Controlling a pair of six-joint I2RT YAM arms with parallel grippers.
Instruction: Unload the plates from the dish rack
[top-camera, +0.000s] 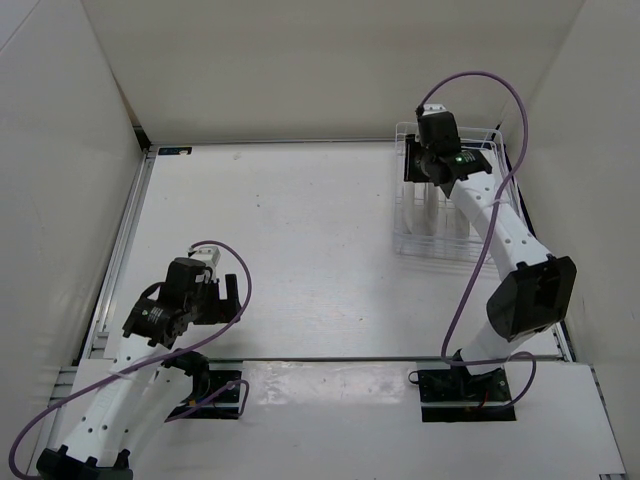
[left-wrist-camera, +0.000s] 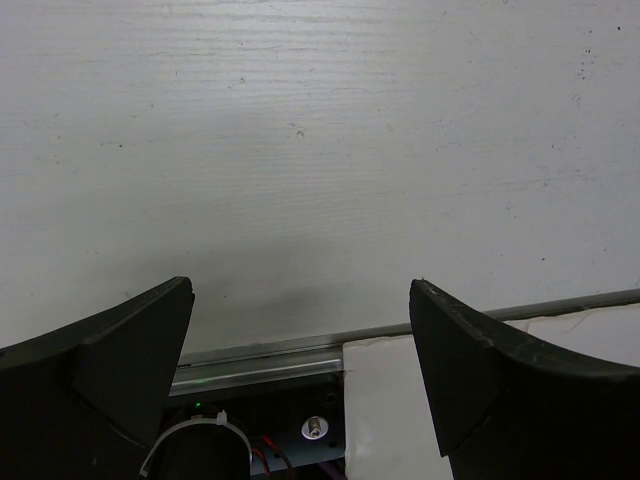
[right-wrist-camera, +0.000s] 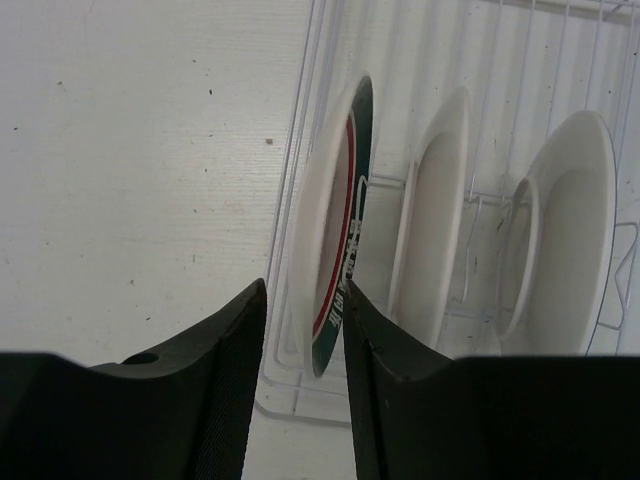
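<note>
Black fingers (right-wrist-camera: 215, 380) of the right pincer (right-wrist-camera: 303, 300) fill the bottom of the right wrist view. They stand partly apart, one on each side of the lower rim of the green-rimmed plate (right-wrist-camera: 325, 220). A thin strip of bench (right-wrist-camera: 130, 170) shows between the left-hand finger and the plate's white face. The other finger sits close against the green band, and I cannot tell whether it touches. The pincer straddles the plate without clamping it.

That plate stands on edge in the rack (top-camera: 425, 240), in the slot nearest the rack's left wire side, with a red ring just inside the green band. Beside it, one slot over, a second plate (right-wrist-camera: 432, 210) stands on edge too, pale and plain. Past that, a pale round dish (right-wrist-camera: 575, 230) leans among the wires.

From above, the rack lies at the far right of the bench, and the right arm reaches out over it from its base at the near edge.

Near the front left, the left pincer (left-wrist-camera: 300, 285) hangs over bare bench, well apart from the rack. Its jaws are spread wide and nothing is between them.
</note>
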